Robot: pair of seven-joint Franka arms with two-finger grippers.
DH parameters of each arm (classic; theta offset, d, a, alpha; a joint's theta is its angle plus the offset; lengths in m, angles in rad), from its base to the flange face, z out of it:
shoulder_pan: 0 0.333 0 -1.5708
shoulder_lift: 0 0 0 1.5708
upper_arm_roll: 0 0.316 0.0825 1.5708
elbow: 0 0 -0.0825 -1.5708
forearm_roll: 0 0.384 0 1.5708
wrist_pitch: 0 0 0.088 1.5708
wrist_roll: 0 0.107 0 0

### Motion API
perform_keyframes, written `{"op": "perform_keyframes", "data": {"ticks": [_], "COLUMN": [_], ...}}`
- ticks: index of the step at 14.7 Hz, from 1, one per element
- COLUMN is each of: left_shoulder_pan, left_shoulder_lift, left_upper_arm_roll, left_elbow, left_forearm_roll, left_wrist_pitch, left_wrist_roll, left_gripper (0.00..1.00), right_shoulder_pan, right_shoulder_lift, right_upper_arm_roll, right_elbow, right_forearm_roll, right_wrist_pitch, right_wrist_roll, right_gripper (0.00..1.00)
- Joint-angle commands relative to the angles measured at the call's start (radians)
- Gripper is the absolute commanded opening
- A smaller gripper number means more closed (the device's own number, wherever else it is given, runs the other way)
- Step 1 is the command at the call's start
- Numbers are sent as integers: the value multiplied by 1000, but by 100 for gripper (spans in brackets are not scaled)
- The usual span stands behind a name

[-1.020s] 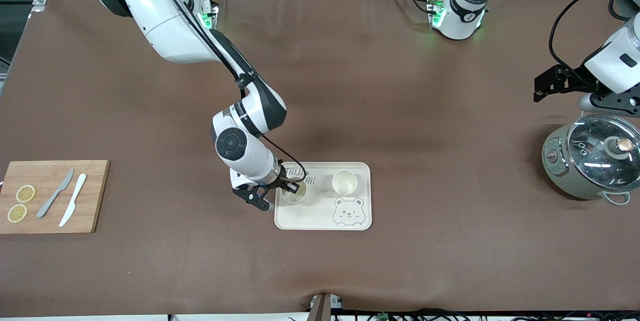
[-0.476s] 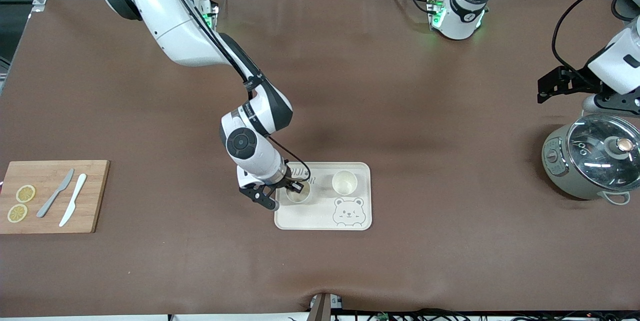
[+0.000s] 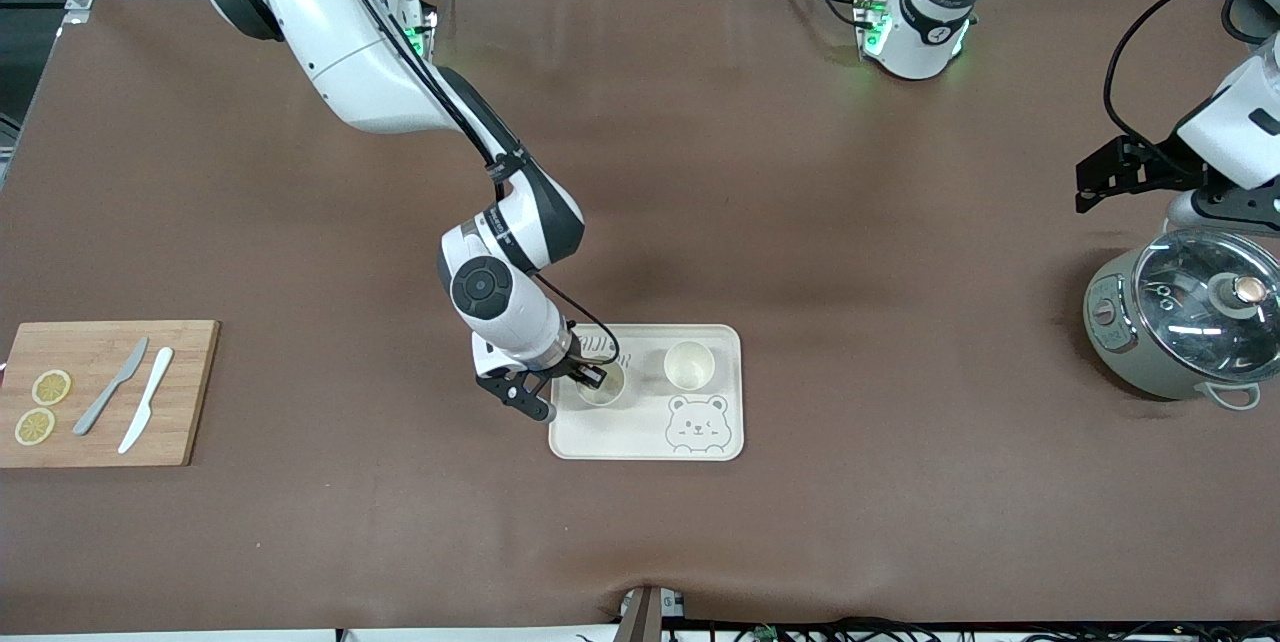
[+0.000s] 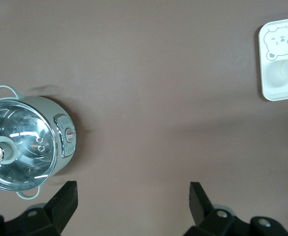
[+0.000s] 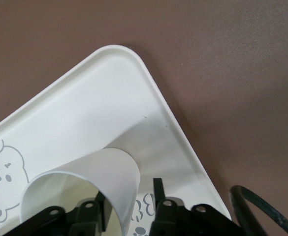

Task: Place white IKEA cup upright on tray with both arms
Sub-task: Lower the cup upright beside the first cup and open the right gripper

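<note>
Front view: in the lower middle of the frame, the white cup (image 3: 603,390) stands upright on the cream tray (image 3: 650,447), beside a second cup (image 3: 689,364). The right gripper (image 3: 585,377) is at its rim. The left gripper (image 3: 1085,187) waits above the table near a pot (image 3: 1185,317).

Left wrist view: the left gripper's (image 4: 133,196) jaws are wide apart and empty.

Right wrist view: the right gripper's (image 5: 130,206) fingers (image 5: 159,196) are parted astride the cup's (image 5: 99,172) thin matte wall.

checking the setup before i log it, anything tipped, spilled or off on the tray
Nothing stands out. Both cups stand upright on the tray: one cup alone, the other cup with the right pincer at its rim. No spill shows. The left pincer waits open near the pot.
</note>
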Motion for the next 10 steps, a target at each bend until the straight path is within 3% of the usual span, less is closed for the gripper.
{"op": "perform_keyframes", "data": {"ticks": [1, 10], "left_shoulder_pan": [-3, 0], "left_shoulder_lift": [-7, -7], "left_upper_arm_roll": [-13, -52], "left_elbow": [13, 21], "left_forearm_roll": [13, 16], "left_wrist_pitch": [-4, -2], "left_wrist_roll": [-41, -101], "left_gripper": [100, 100], "right_shoulder_pan": [10, 1], "right_shoulder_lift": [16, -33], "right_upper_arm_roll": [-8, -8], "right_elbow": [33, 22], "right_forearm_roll": [-14, -12], "right_wrist_pitch": [-2, -69], "right_wrist_roll": [21, 13], "right_gripper": [100, 100]}}
